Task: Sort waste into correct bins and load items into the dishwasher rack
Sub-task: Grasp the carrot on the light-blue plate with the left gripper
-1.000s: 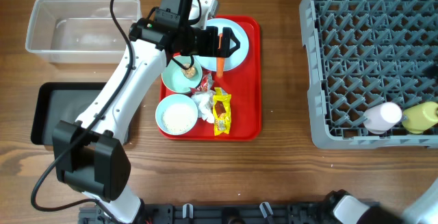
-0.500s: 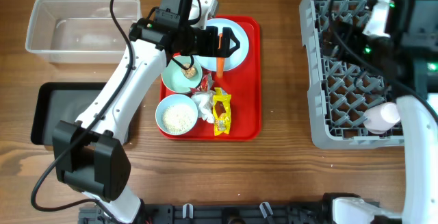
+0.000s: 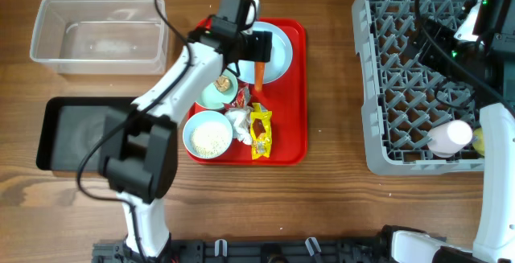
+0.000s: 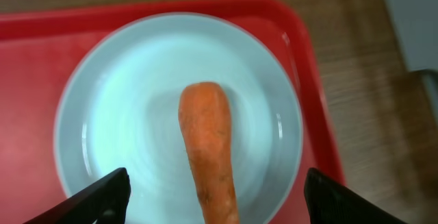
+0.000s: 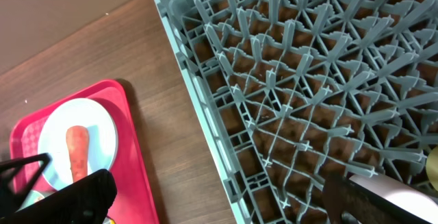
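The left gripper is spread empty astride the carrot, best pinched squarely mid-length. The right gripper is likewise open, empty.

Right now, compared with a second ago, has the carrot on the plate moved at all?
No. Against the red tray's rim, the carrot lies in the same spot on the plate.

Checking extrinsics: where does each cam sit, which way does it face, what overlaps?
Overhead: above the table, facing straight down; red tray, rack, tub, black tray; left arm and right arm show.
Left wrist: close over the plate, facing down at the carrot; left fingertips at bottom corners.
Right wrist: over the rack, facing down, red tray at lower left; right fingertips at bottom corners.
Shared: carrot on plate, in all three.
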Available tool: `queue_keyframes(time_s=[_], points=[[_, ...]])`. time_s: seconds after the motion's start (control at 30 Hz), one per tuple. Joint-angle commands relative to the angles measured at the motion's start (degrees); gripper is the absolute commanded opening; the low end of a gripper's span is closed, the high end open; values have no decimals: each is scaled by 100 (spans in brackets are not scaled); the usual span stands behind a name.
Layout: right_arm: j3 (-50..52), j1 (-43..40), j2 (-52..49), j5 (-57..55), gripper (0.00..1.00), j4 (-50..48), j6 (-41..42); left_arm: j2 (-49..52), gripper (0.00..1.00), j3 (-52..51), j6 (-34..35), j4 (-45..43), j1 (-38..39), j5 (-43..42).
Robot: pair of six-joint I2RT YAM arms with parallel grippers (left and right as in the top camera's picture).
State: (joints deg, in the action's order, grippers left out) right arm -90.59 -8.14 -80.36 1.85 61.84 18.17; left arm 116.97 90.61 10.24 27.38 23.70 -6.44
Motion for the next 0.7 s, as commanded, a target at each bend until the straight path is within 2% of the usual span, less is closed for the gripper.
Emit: queue_keyframes(time_s=[0.0,0.07,0.27,0.4,0.5,0.67], points=[[-48,-20,42,-103,100,85,-7,527,74,37,323,-63,170,376],[-48,-20,42,-188,100,155,4,791,67,37,573,-107,208,479],[-48,-20,42,-208,100,201,2,1196,56,37,826,-306,295,461],[-48,-20,42,-229,100,201,2,1193,36,37,826,-363,299,439],[-46,-20,42,-229,100,201,2,1014,23,39,826,-354,310,435],[-46,-20,42,-229,100,201,4,297,16,39,824,-205,304,442]])
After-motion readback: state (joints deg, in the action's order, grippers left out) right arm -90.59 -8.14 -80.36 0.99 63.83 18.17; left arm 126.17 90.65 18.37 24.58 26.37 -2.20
